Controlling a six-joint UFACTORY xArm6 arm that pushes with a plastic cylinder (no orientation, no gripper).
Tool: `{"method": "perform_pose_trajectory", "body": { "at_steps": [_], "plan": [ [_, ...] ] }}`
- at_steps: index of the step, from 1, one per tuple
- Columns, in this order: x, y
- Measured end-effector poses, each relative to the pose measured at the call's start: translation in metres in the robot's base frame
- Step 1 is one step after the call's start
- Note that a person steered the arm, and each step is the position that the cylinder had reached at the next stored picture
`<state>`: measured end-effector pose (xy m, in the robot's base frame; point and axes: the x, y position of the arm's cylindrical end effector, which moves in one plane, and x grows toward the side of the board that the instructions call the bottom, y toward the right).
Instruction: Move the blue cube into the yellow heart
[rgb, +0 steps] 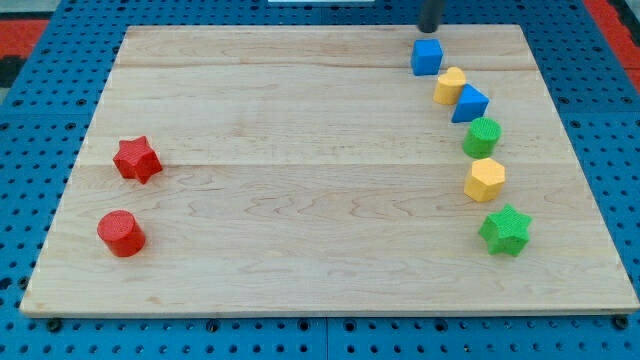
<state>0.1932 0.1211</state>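
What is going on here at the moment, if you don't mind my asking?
My tip sits at the view's top, just above the blue cube, apparently lined up to push it down toward the yellow heart, which lies right below it. The cube and heart look nearly touching. They head a curved column of blocks along the view's right; two red blocks lie far off at the left.
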Motion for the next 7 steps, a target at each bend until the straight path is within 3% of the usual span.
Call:
{"method": "perform_pose_trajectory", "body": {
  "at_steps": [1,2,4,5,7],
  "plan": [
    [0.029,-0.014],
    [0.062,0.019],
    [0.066,0.019],
    [0.047,0.022],
    [0.070,0.042]
  ]
}}
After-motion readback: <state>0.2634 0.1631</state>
